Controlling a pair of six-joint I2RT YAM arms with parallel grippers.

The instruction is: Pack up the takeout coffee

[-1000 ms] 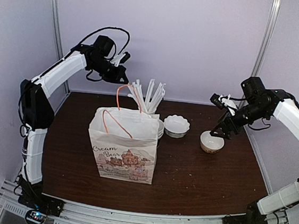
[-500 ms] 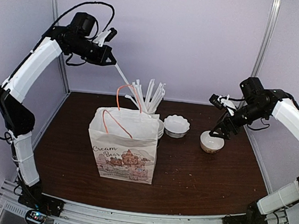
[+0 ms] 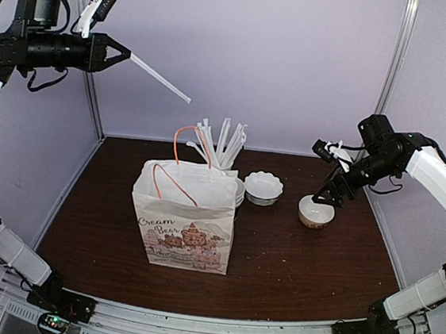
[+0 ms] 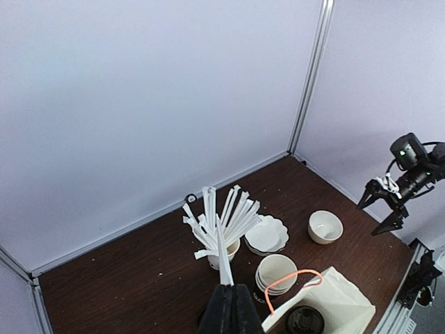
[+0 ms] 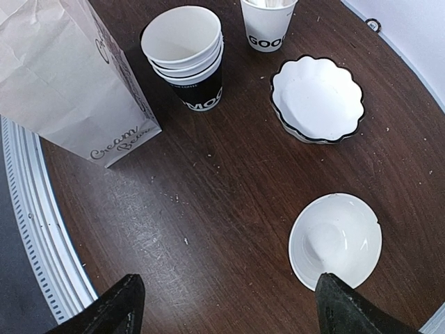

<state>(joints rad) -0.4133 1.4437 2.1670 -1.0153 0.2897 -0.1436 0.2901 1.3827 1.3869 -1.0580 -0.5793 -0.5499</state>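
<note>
Nearest, the paper bag [image 3: 185, 219] stands open, and the takeout coffee [image 4: 304, 321] sits inside it with only its dark lid showing. Just behind the bag are stacked white cups [image 5: 184, 49] and a cup of straws [image 3: 221, 147]. To the right, the right gripper [image 5: 228, 285] hangs spread wide above a cream bowl [image 5: 335, 240]. High at the back left, the left gripper [image 3: 126, 51] pinches one white straw [image 3: 160, 79].

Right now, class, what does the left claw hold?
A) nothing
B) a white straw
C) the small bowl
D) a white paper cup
B: the left claw is shut on a thin white straw, high above the paper bag.
</note>
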